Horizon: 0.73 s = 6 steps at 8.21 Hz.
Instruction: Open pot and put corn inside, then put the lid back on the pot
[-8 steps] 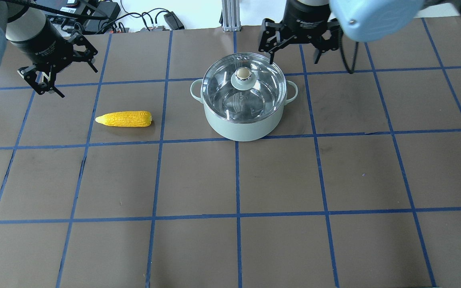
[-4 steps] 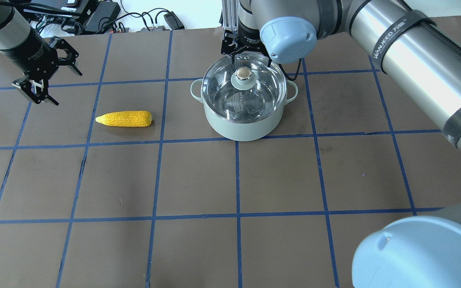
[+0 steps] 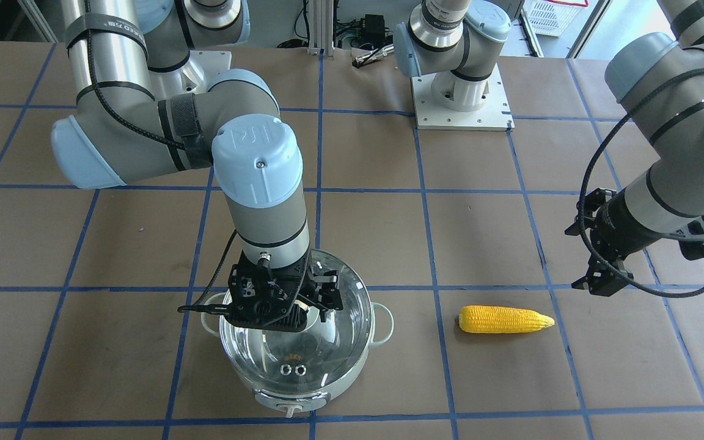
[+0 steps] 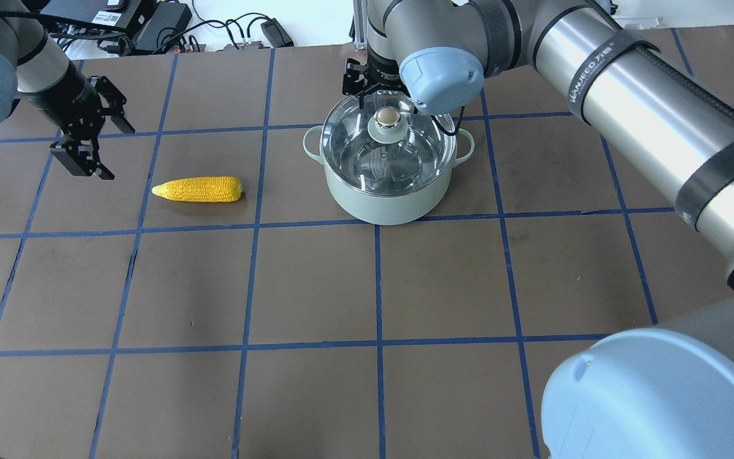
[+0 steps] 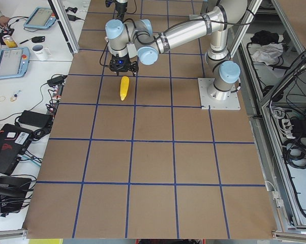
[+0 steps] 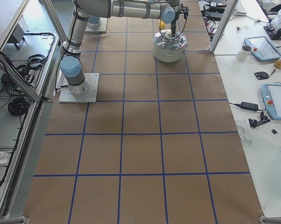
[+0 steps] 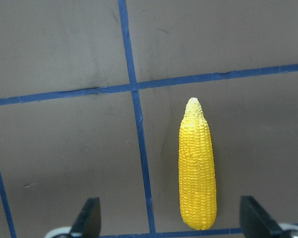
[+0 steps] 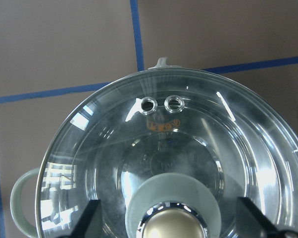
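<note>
The mint-green pot [image 4: 385, 201] stands at the back middle of the table with the glass lid [image 4: 357, 150] on it. The pot also shows in the front-facing view [image 3: 327, 391]. My right gripper [image 8: 171, 220] is open just above the lid [image 8: 188, 139], with one finger on each side of its beige knob [image 4: 387, 116]. It also shows in the front-facing view [image 3: 300, 318]. The yellow corn [image 4: 198, 189] lies flat on the table to the pot's left. My left gripper [image 4: 122, 155] is open and empty, above and back-left of the corn [image 7: 197, 168].
Cables and power bricks [image 4: 150, 25] lie along the back edge. My right arm's long forearm [image 4: 647, 108] and elbow [image 4: 660, 395] hang over the table's right side. The arm base plate [image 3: 462, 104] sits at the robot's side of the table.
My right gripper has swung in from behind the pot's right side to over the lid knob. My left gripper has turned and shifted a little toward the corn.
</note>
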Each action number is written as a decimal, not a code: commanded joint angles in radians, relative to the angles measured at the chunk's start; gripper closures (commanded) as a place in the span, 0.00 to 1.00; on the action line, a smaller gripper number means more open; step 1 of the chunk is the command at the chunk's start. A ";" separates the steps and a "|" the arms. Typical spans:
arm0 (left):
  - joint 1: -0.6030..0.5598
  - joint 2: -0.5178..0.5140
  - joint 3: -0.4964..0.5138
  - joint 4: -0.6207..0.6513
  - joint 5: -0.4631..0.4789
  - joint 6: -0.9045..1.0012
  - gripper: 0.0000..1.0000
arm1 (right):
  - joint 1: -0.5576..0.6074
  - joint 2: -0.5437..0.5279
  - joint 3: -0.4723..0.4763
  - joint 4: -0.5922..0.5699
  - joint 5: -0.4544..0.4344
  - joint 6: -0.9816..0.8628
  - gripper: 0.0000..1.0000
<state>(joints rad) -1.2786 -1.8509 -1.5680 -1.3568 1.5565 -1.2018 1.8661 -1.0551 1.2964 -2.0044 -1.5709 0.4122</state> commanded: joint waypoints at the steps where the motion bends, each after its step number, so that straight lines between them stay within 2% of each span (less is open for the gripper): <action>1: -0.001 -0.060 -0.042 0.042 0.004 -0.088 0.00 | 0.005 0.004 0.006 -0.002 0.000 -0.006 0.21; 2: -0.001 -0.097 -0.066 0.082 0.004 -0.147 0.00 | 0.010 0.004 0.012 -0.004 -0.001 -0.009 0.30; 4: -0.004 -0.120 -0.099 0.117 0.005 -0.162 0.00 | 0.011 0.004 0.023 -0.004 -0.001 -0.010 0.34; 6: -0.030 -0.125 -0.099 0.117 0.004 -0.238 0.00 | 0.011 0.004 0.021 -0.002 -0.015 -0.032 0.55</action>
<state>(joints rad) -1.2860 -1.9683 -1.6621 -1.2456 1.5616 -1.3803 1.8773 -1.0505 1.3174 -2.0073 -1.5765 0.3960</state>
